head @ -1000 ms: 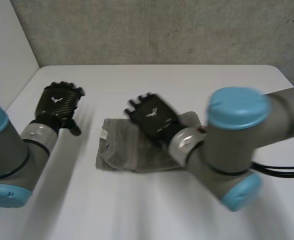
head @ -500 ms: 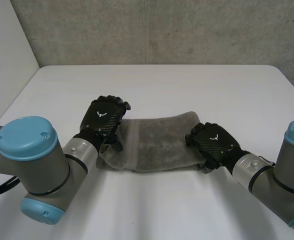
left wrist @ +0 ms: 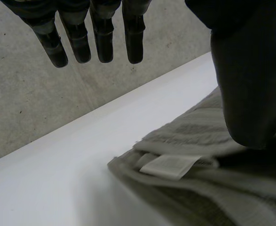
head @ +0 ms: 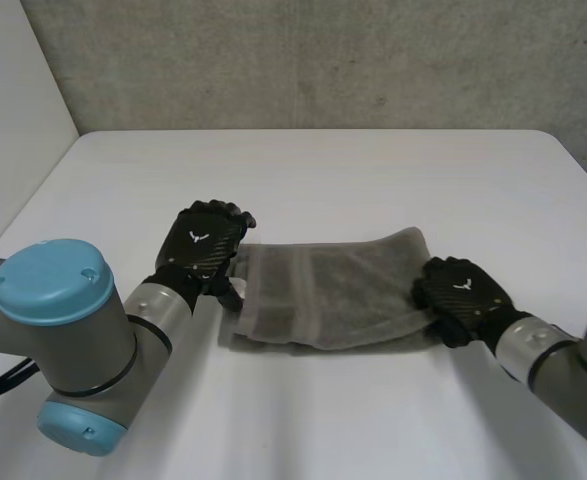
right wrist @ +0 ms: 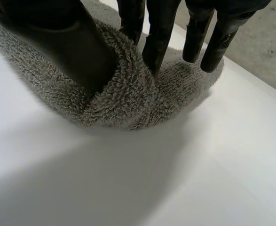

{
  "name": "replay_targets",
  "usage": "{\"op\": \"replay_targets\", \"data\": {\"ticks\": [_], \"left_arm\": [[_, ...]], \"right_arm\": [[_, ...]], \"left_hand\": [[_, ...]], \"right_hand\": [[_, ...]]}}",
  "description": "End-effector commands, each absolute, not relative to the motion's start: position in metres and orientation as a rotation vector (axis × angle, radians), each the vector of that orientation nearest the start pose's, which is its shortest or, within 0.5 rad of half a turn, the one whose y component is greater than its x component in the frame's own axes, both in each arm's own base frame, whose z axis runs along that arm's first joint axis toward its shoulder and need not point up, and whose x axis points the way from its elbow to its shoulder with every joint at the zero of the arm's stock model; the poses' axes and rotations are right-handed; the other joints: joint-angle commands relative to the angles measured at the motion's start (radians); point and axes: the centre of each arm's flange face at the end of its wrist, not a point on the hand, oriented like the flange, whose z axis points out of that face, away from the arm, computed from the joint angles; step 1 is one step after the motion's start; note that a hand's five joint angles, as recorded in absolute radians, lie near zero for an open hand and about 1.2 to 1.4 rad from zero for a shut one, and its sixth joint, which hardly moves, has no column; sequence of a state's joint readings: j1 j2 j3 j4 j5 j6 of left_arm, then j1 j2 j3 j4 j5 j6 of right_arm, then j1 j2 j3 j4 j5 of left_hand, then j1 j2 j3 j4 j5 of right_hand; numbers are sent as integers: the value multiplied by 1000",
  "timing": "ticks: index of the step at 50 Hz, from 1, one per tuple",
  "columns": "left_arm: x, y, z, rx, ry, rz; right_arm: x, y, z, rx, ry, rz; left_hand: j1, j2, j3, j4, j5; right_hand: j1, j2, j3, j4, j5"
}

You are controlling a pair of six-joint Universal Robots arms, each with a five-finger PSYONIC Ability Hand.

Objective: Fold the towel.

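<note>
A white table (head: 373,170) meets a rough grey wall (head: 323,60).

The setting looks like a robotics lab or test bench rather than a home. A plain white table (head: 373,170) with rounded corners stands in front of a rough grey wall (head: 323,60) that looks like raw concrete. A smooth white panel (head: 13,110) closes off the side by the left arm (head: 63,330). That arm and the right arm (head: 563,370) are machine limbs with grey joints and light-blue caps. They reach over the tabletop and end in a black left hand (head: 205,245) and a black right hand (head: 460,295). A grey towel (head: 333,290) lies on the table between them, a household thing set among machinery and plain work surfaces.
</note>
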State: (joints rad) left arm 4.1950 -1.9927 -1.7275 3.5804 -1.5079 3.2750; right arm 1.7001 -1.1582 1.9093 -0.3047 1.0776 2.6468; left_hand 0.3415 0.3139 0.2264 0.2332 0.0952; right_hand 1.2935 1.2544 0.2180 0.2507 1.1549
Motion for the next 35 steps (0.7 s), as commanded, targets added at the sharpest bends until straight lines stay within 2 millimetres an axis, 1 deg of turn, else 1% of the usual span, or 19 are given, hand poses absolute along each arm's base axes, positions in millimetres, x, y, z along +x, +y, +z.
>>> {"op": "replay_targets", "data": {"ticks": [1,2,5,7,9,13,15,16,18,19,20,22,23,25,26,27,28,31,35], "left_arm": [[-297,-240,160,918,2467,-2221],[-297,-240,160,918,2467,-2221],[-297,-240,161,915,2463,-2224],[-296,-240,161,913,2463,-2224],[-295,-241,161,906,2461,-2225],[-294,-244,162,894,2457,-2227],[-291,-248,163,875,2451,-2230],[-291,-248,163,875,2451,-2230],[-290,-251,165,863,2443,-2236],[-290,-251,165,863,2443,-2236],[-290,-252,165,858,2443,-2238],[-288,-255,168,843,2434,-2249],[-288,-255,168,843,2434,-2249],[-287,-256,170,835,2427,-2256],[-286,-257,172,830,2422,-2262],[-285,-257,172,825,2419,-2265],[-285,-257,172,825,2418,-2265],[-284,-258,173,819,2419,-2264],[-284,-258,173,809,2421,-2260]], "right_arm": [[175,-266,126,-1095,2239,-1540],[175,-266,126,-1095,2239,-1540],[159,-269,142,-1071,2261,-1532],[156,-270,150,-1079,2257,-1545],[157,-272,168,-1129,2225,-1586],[159,-277,184,-1164,2208,-1625],[177,-274,200,-1231,2123,-1660],[177,-274,200,-1232,2123,-1660],[210,-263,215,-1339,2007,-1704],[225,-258,218,-1384,1974,-1711],[225,-258,218,-1384,1974,-1711],[263,-239,217,-1494,1887,-1699],[263,-239,217,-1495,1886,-1699],[301,-211,211,-1597,1785,-1654],[301,-211,211,-1598,1785,-1654],[316,-197,205,-1635,1745,-1621],[317,-197,205,-1636,1744,-1620],[343,-173,179,-1713,1698,-1514],[357,-160,163,-1753,1673,-1462]], "left_hand": [[-90,-62,-52,-59,-18],[-90,-62,-52,-59,-18],[-90,-62,-52,-59,-18],[-90,-62,-52,-59,-18],[-90,-62,-52,-59,-18],[-93,-65,-52,-59,-21],[-93,-65,-52,-59,-21],[-93,-65,-52,-59,-21],[-93,-65,-52,-59,-21],[-93,-65,-52,-59,-21],[-96,-68,-52,-59,-24],[-96,-68,-52,-59,-24],[-96,-68,-52,-59,-24],[-96,-68,-52,-59,-24],[-96,-68,-52,-59,-24],[-99,-71,-52,-59,-27],[-99,-71,-52,-59,-27],[-102,-74,-52,-59,-30],[-104,-77,-52,-59,-33]], "right_hand": [[103,142,-44,-76,67],[103,142,-44,-76,67],[103,142,-44,-76,67],[103,142,-44,-76,67],[103,142,-44,-76,67],[103,142,-44,-76,67],[103,142,-44,-76,67],[103,142,-44,-76,67],[103,142,-44,-76,67],[103,142,-44,-76,67],[103,142,-44,-76,67],[103,142,-44,-76,67],[103,142,-44,-76,67],[103,142,-44,-76,67],[103,142,-44,-76,67],[103,142,-44,-76,67],[103,142,-44,-76,67],[103,142,-44,-76,67],[103,142,-44,-76,67]]}}
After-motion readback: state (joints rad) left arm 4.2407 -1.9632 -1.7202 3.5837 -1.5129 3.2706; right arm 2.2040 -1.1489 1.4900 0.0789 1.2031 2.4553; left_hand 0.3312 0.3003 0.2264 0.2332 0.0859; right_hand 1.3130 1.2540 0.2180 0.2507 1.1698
